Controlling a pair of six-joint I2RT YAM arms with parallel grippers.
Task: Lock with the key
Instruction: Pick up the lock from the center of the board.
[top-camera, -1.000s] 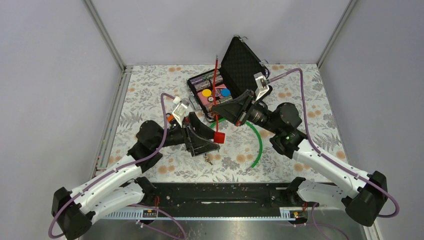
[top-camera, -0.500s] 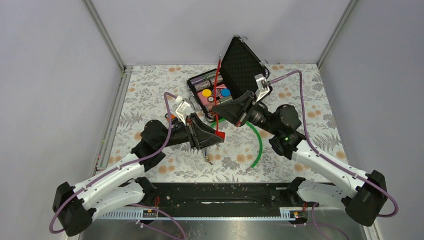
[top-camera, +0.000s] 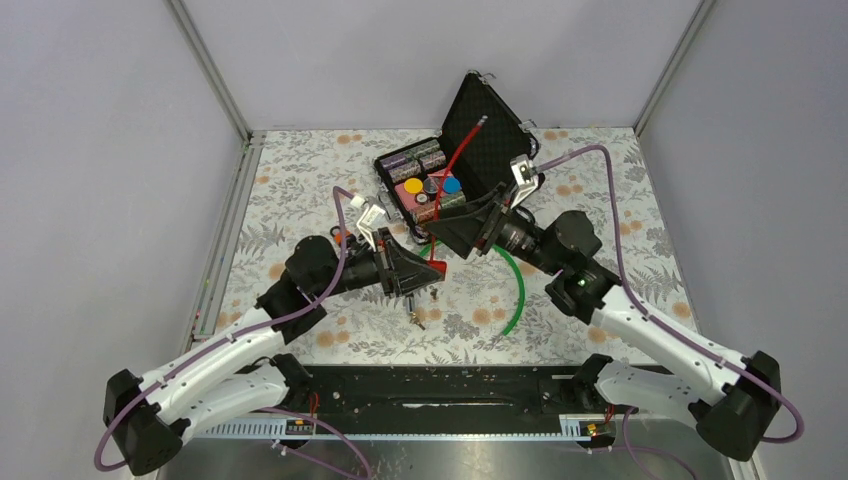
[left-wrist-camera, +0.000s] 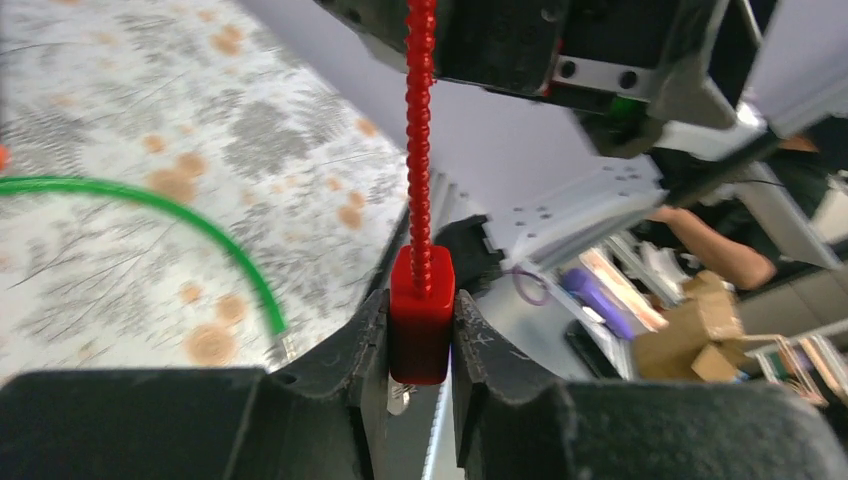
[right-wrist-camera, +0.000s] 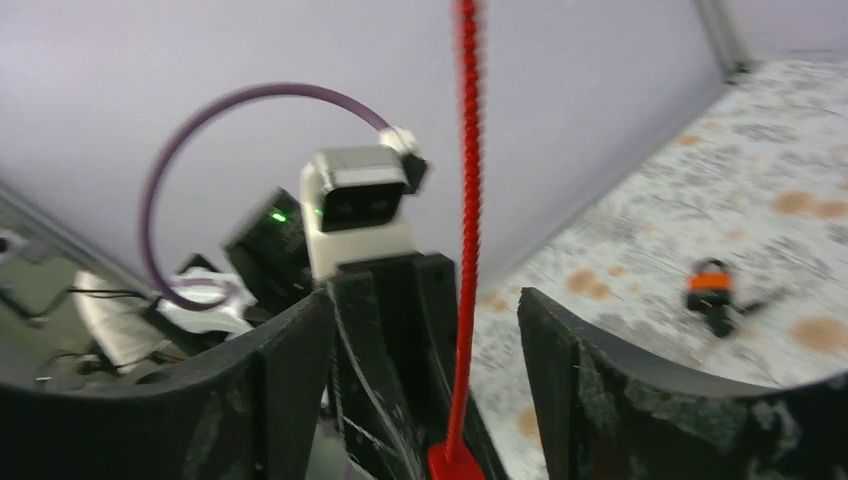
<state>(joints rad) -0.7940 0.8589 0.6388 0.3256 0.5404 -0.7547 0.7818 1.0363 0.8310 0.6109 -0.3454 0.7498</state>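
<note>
The lock is a red block (left-wrist-camera: 421, 320) with a red ribbed cable (left-wrist-camera: 419, 130) rising from it. My left gripper (left-wrist-camera: 420, 300) is shut on the block and holds it above the cloth, as the top view shows (top-camera: 436, 270). A small silvery metal piece (left-wrist-camera: 398, 397) peeks out under the block; I cannot tell whether it is the key. My right gripper (right-wrist-camera: 425, 300) is open. The cable (right-wrist-camera: 466, 230) passes between its fingers without touching them. From above, the cable (top-camera: 460, 160) leans toward the case lid.
An open black case (top-camera: 486, 128) holding coloured items stands at the back. A green cable loop (top-camera: 517, 290) lies on the flowered cloth to the right. A small metal bunch (top-camera: 415, 320) lies in front of the left gripper. An orange padlock (right-wrist-camera: 708, 285) sits on the cloth.
My right gripper has opened and let go of the red cable, whose free end has swung right toward the case lid. My left gripper has closed on the red block.
</note>
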